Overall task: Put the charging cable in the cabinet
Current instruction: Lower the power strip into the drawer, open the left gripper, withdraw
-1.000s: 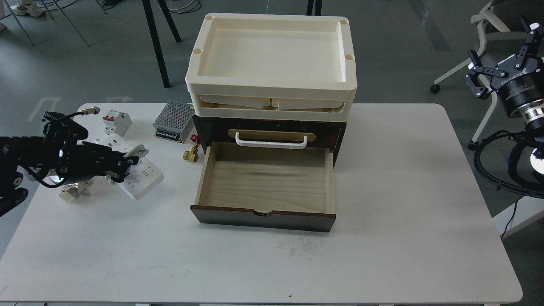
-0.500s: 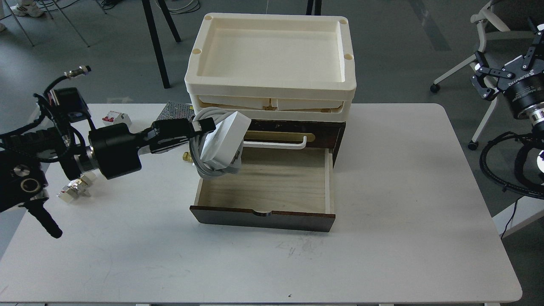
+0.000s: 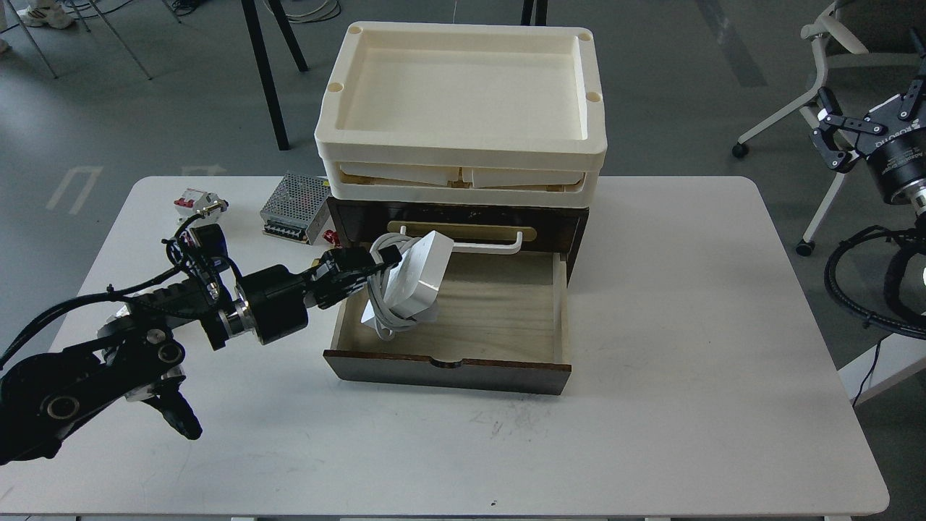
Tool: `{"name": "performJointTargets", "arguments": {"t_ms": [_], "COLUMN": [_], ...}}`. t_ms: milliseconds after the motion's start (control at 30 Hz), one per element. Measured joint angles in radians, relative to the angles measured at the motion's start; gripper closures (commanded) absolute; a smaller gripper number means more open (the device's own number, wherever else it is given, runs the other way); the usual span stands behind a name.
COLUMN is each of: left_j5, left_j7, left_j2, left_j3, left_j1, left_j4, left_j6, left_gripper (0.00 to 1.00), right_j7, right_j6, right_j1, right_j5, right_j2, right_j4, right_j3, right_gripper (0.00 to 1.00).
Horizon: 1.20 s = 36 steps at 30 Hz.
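Note:
The charging cable is a white power strip with its cord coiled around it. My left gripper is shut on it and holds it tilted on edge over the left part of the open light wood drawer. The drawer is pulled out of the dark brown cabinet, which has a white handle on a brass plate. My right gripper is open and empty, raised off the table at the far right.
Stacked cream plastic trays sit on top of the cabinet. A perforated metal power supply box and a white-and-red circuit breaker lie at the back left of the white table. An office chair stands at the far right.
My left gripper lifted the charging cable from the table's left side, carried it right to the cabinet, and has now lowered it over the open drawer. The right arm drifted slightly right.

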Motion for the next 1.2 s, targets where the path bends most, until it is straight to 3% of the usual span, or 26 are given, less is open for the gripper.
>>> {"name": "performJointTargets", "arguments": {"t_ms": [300, 600, 700, 833, 1000, 1200], "left_j5": [-0.003, -0.004, -0.003, -0.002, -0.003, -0.004], "left_j7": [0.006, 0.011, 0.011, 0.007, -0.001, -0.026], "left_j2": [-0.084, -0.147, -0.167, -0.177, -0.176, -0.162], "left_j3": [-0.001, 0.000, 0.001, 0.002, 0.002, 0.001], "left_j1": [0.009, 0.010, 0.010, 0.009, 0.011, 0.036], "left_j4": [0.088, 0.167, 0.189, 0.198, 0.198, 0.191], "left_j6": [0.023, 0.084, 0.085, 0.085, 0.076, 0.069], "left_gripper": [0.97, 0.83, 0.69, 0.19, 0.02, 0.01], "right_j7": [0.000, 0.000, 0.000, 0.000, 0.000, 0.000], "right_j6": [0.000, 0.000, 0.000, 0.000, 0.000, 0.000], "right_j1": [-0.002, -0.005, -0.008, -0.011, -0.015, -0.017], "right_j5": [0.000, 0.000, 0.000, 0.000, 0.000, 0.001], "right_j2": [0.000, 0.000, 0.000, 0.000, 0.000, 0.000], "right_j4": [0.000, -0.001, -0.001, 0.000, 0.001, 0.002], "right_j3": [0.006, 0.006, 0.009, 0.012, 0.012, 0.013], "right_gripper": [0.00, 0.00, 0.00, 0.00, 0.00, 0.00]}}
